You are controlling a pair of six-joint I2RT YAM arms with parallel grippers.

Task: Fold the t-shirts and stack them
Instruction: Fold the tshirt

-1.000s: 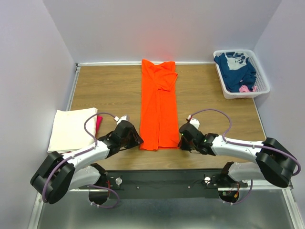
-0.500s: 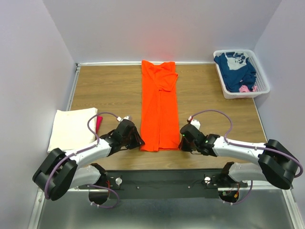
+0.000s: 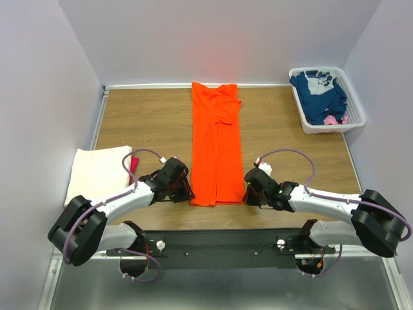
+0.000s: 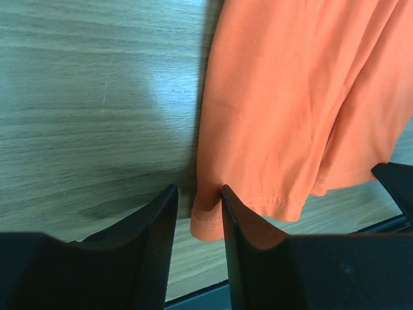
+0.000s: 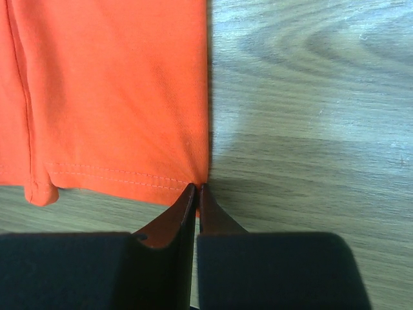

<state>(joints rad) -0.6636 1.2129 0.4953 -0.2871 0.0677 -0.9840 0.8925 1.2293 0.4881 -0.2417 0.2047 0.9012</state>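
Orange t-shirt [image 3: 216, 139] lies lengthwise mid-table [image 3: 142, 116], wood showing along both long edges. Right gripper [image 5: 197, 188] pinches its near right hem corner. Left gripper [image 4: 198, 194] fingers stand apart astride the near left corner.

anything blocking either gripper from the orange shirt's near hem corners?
Nothing visible. The left gripper straddles the near left hem corner of the orange t-shirt, jaws apart around the cloth. The right gripper is already pinched shut on the near right corner.

Long shirt [image 3: 215, 145] mid table [image 3: 142, 123]; folded shirt [image 3: 97, 174] near left; basket [image 3: 332, 128] far right, more shirts [image 3: 319, 97] inside
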